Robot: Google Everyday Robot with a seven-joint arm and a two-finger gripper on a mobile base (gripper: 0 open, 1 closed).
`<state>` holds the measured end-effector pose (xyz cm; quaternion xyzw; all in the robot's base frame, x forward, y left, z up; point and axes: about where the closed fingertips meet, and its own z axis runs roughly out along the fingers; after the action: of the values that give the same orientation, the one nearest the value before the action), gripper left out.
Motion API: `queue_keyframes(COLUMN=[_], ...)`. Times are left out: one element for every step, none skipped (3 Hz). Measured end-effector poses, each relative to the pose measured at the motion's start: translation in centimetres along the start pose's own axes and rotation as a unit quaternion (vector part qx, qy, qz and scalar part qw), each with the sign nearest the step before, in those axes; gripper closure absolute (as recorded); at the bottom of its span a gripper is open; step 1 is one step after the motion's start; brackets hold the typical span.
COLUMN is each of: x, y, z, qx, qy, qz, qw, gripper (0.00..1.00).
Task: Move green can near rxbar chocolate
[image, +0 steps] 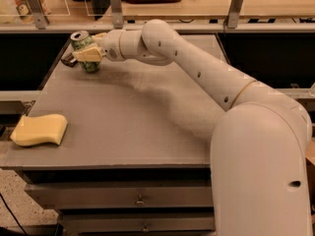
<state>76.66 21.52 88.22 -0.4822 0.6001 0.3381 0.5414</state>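
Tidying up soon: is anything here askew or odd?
The green can leans, its top tipped left, gripped by the hand at the table's far left corner beside the rxbar chocolate. The yellow sponge sits right at the front left edge.

Gripper (pixel 86 57) on green can (pixel 79 38) partly hides rxbar chocolate (pixel 67 60).

Warm dim light — gripper (pixel 87 57) around green can (pixel 79 38), far-left.
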Motion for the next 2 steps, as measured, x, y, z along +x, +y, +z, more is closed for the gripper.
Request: queue_keyframes(x=[-0.05, -0.09], y=[-0.10, -0.11], z=[0.52, 0.92], qx=[-0.003, -0.008], qy=[-0.003, -0.003], qz=[0.004, 0.007], qw=[1.0000, 0.9999], gripper=[0.37, 0.14])
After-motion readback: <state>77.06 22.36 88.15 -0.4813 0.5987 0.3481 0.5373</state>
